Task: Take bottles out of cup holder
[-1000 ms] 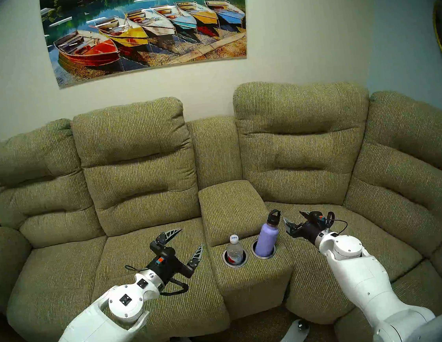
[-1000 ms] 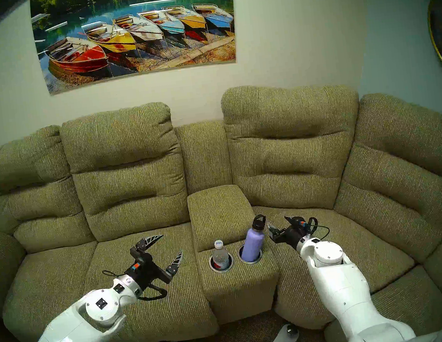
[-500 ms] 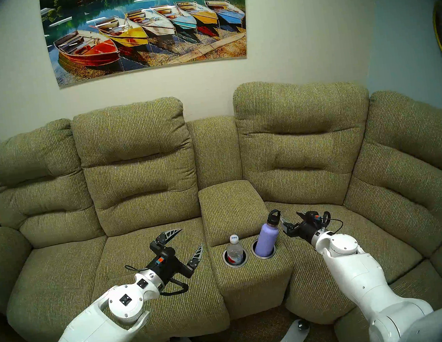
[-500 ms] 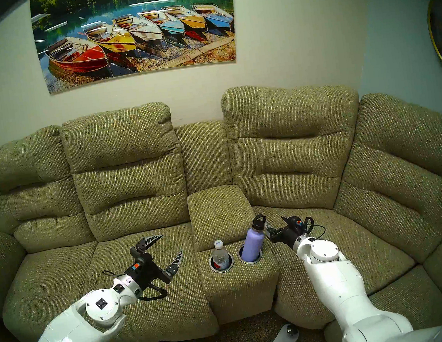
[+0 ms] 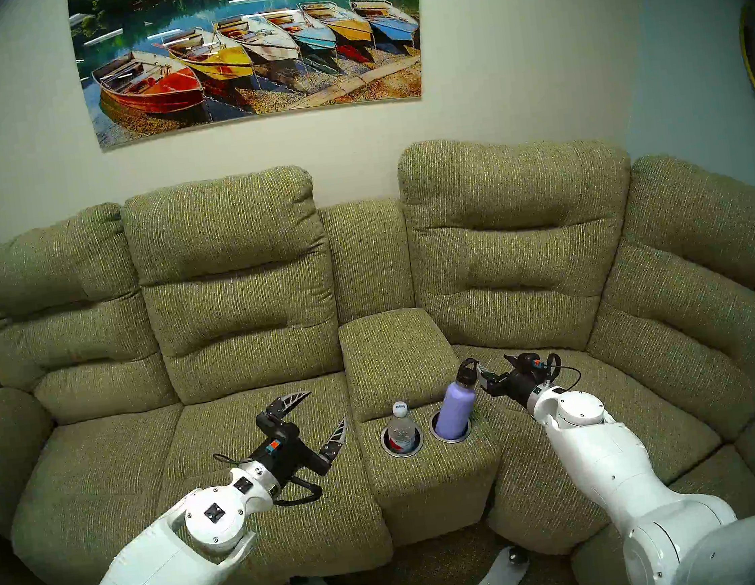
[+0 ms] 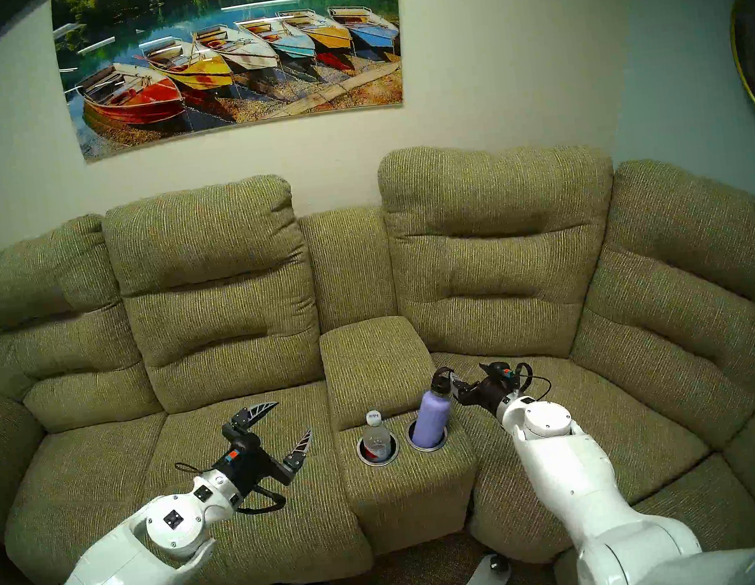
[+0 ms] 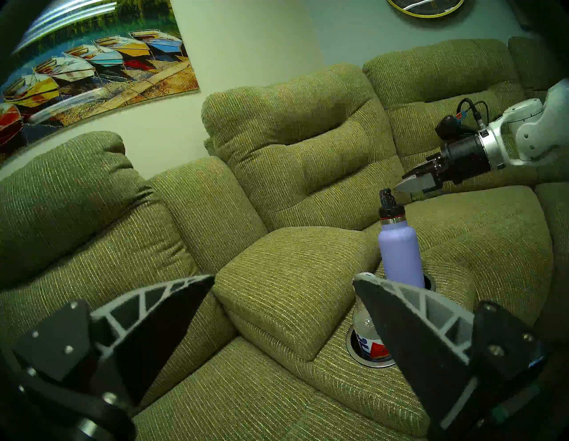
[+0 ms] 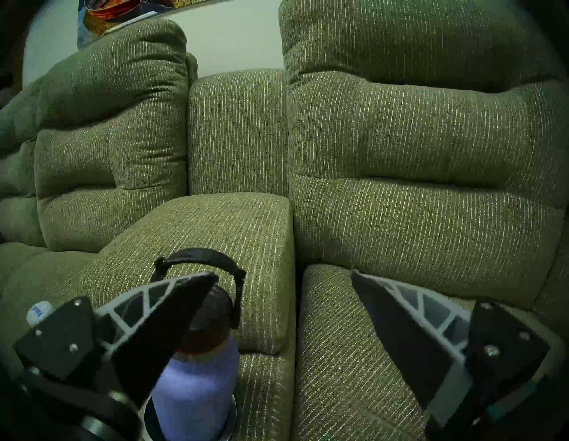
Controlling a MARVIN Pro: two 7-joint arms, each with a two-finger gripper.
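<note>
Both bottles stand in the cup holder (image 5: pixel 451 436), the flask (image 5: pixel 458 405) in its right well and the water bottle (image 5: pixel 401 428) in its left, while the right claw (image 5: pixel 492 368), spread empty, sits beside the flask's cap and the left claw (image 5: pixel 317 416) gapes empty over the sofa (image 5: pixel 250 431).

Lavender metal flask (image 5: pixel 458 411) with black loop-handled cap stands upright, slightly tilted, in the right well of the silver-rimmed cup holder (image 5: pixel 451 437), while the smaller clear water bottle (image 5: pixel 401 427), white cap, red-white label, sits upright in the left well beside it.
</note>
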